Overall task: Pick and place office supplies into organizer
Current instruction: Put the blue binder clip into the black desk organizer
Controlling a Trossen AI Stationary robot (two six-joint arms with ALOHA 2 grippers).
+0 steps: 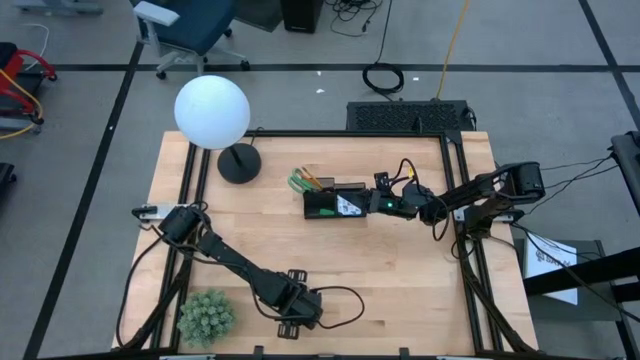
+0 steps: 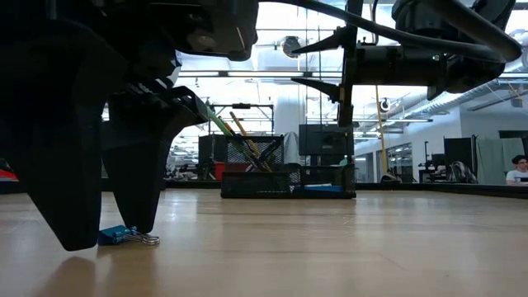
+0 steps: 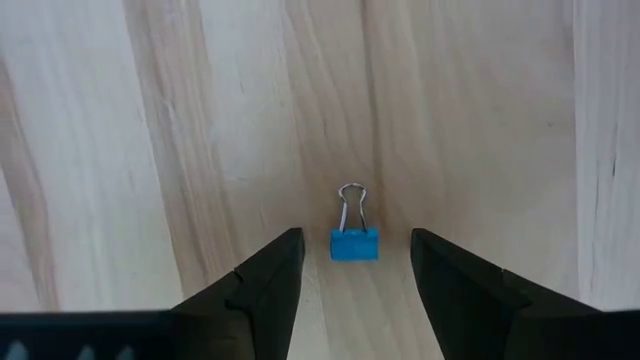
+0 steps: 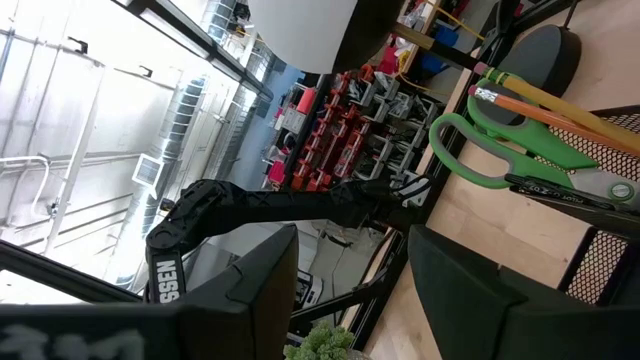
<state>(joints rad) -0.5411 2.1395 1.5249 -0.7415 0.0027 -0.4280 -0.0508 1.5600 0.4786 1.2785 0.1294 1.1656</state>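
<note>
Between open left fingers (image 3: 452, 290), blue clip (image 3: 354, 243)

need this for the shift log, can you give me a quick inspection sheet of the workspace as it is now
surface: wooden table, bare around the clip.
job's things: blue binder clip lies on the wood; organizer holds the green-handled scissors and pencils.
clutter: white globe lamp; green plant ball.
grippers: left gripper open, low over the clip, fingers either side; right gripper open, at the organizer's end.
cables: loose loops beside each arm; a coil on the floor.
surroundings: office chair; a person far off.
</note>
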